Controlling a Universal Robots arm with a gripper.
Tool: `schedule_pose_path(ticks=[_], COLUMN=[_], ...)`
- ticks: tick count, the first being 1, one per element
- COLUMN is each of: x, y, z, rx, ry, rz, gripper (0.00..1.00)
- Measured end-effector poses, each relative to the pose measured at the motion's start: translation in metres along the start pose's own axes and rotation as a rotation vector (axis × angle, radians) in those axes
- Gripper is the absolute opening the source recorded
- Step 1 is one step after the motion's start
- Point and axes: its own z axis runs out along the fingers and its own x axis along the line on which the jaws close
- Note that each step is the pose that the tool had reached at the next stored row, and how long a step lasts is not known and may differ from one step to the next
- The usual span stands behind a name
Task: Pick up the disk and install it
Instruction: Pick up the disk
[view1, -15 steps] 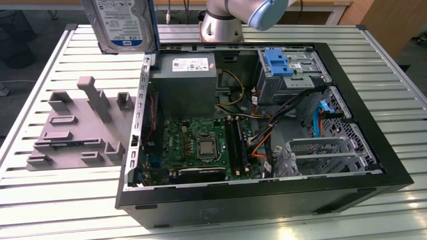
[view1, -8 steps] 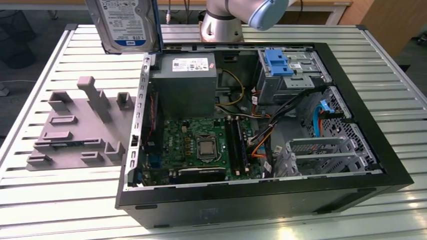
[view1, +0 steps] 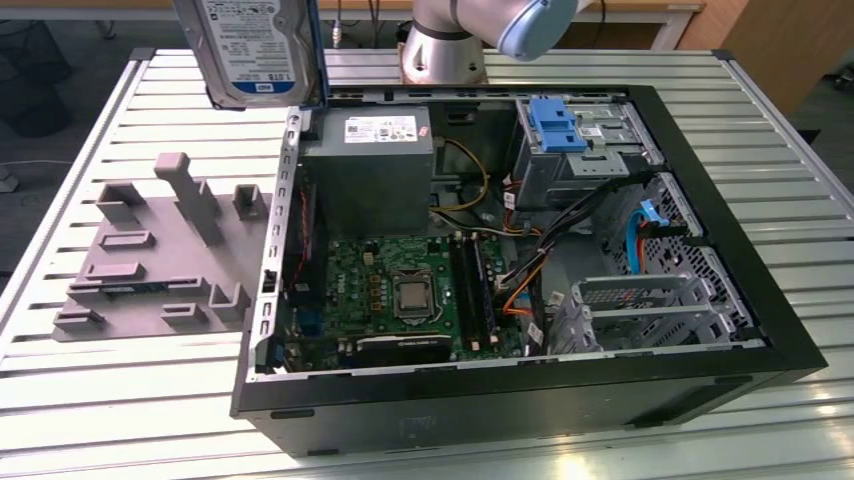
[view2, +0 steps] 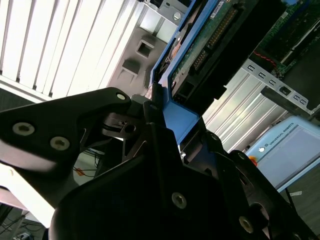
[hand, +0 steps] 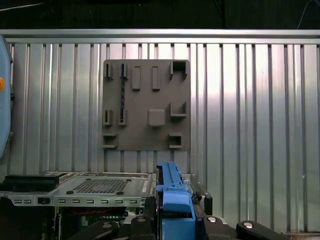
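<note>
The disk, a silver-grey drive with a blue-and-white label and blue side rails, hangs upright in the air above the table's far side, at the exterior view's left, just beyond the open computer case. In the second wrist view my gripper is shut on the disk's blue rail, and the drive's green circuit board faces the camera. In the first wrist view the blue rail sits between the black fingers.
The case lies on its side, showing a motherboard, a grey power supply box and a drive bay with a bare blue bracket. A grey fixture plate lies beside the case on the slatted table. The arm's base stands behind.
</note>
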Motion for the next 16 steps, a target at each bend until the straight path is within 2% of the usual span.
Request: schedule_pose_path(ticks=[6, 16], x=[0.0055, 0.0056], y=[-0.0003, -0.0027], z=[0.0, -0.0001], rx=[-0.0001, -0.0001], ry=[0.0, 0.0], rz=[0.0, 0.0], gripper=[0.37, 0.37])
